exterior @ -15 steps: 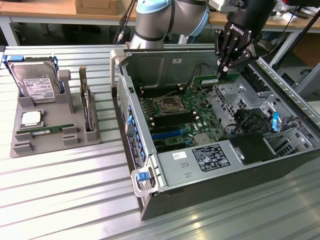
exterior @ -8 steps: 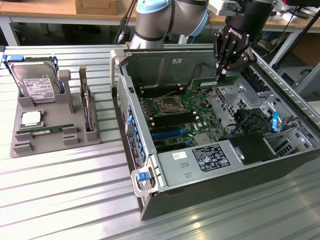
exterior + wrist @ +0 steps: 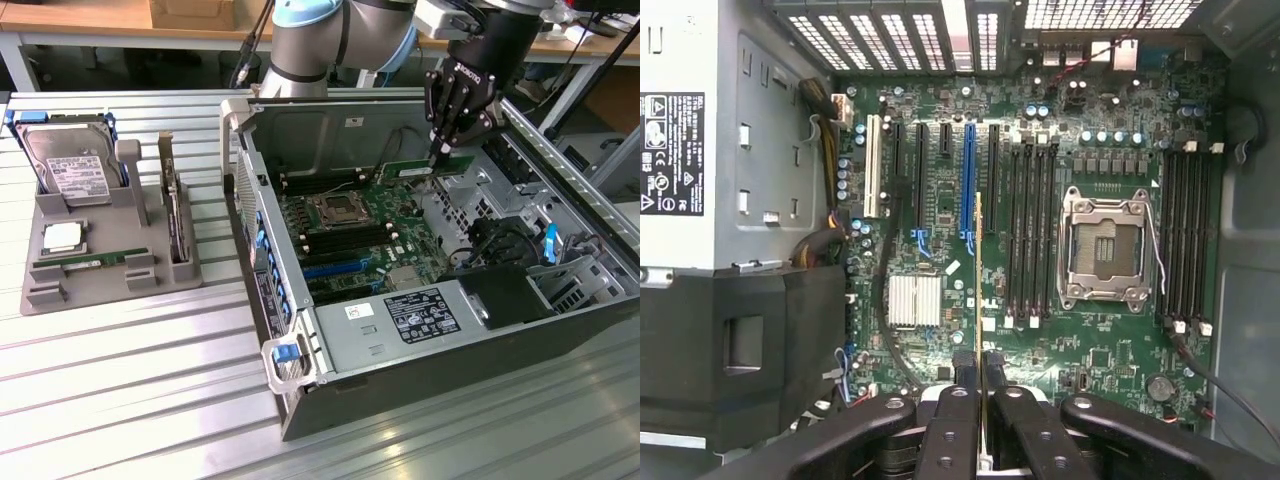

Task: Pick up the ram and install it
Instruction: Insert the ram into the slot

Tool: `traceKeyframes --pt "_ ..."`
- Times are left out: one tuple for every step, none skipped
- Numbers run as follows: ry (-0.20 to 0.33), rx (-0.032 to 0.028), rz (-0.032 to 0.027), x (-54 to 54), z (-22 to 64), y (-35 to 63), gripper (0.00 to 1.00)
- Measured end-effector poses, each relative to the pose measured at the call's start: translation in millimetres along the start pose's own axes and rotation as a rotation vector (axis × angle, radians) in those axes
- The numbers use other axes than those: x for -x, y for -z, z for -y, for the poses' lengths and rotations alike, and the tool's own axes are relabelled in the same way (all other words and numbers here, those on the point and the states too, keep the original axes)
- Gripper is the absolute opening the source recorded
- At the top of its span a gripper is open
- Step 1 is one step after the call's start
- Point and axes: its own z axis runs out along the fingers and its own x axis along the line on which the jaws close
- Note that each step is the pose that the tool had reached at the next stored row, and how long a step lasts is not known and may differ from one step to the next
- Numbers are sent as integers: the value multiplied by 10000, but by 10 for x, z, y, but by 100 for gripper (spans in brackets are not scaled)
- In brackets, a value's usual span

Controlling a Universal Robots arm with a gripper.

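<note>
My gripper (image 3: 438, 152) hangs inside the open computer case (image 3: 300, 330), shut on the ram (image 3: 415, 169), a thin green stick that juts toward the exterior view's left. In the wrist view the ram (image 3: 979, 270) shows edge-on as a narrow line between the black fingers (image 3: 962, 368), above the motherboard (image 3: 940, 190) and beside a bank of long black memory slots (image 3: 1030, 230). More memory slots (image 3: 1185, 240) lie on the other side of the processor socket (image 3: 1105, 245). A second green ram stick (image 3: 92, 260) lies on the grey holder (image 3: 45, 295).
The grey holder at the exterior view's left also carries a silver hard drive (image 3: 68, 165), a square processor chip (image 3: 62, 236) and upright cards (image 3: 175, 215). Inside the case are a power supply (image 3: 410, 320), black shroud (image 3: 730, 340), cables (image 3: 885, 290) and a heat sink (image 3: 914, 300).
</note>
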Motion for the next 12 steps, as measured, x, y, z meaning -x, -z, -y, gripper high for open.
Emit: traceKeyframes --pt "0 0 1 1 1 -8 13" --pt "0 0 0 1 1 -13 13" --pt "0 0 0 2 1 -20 13" --pt "0 0 0 2 1 -26 13" --pt "0 0 0 3 2 -31 13" --pt "0 0 0 3 2 -37 13" --pt "0 0 0 4 2 -40 13" --pt "0 0 0 4 2 -44 13" --pt "0 0 0 4 2 -49 13" --pt "0 0 0 5 3 -53 13" --pt "0 0 0 5 3 -56 13" --pt "0 0 0 5 3 -57 13"
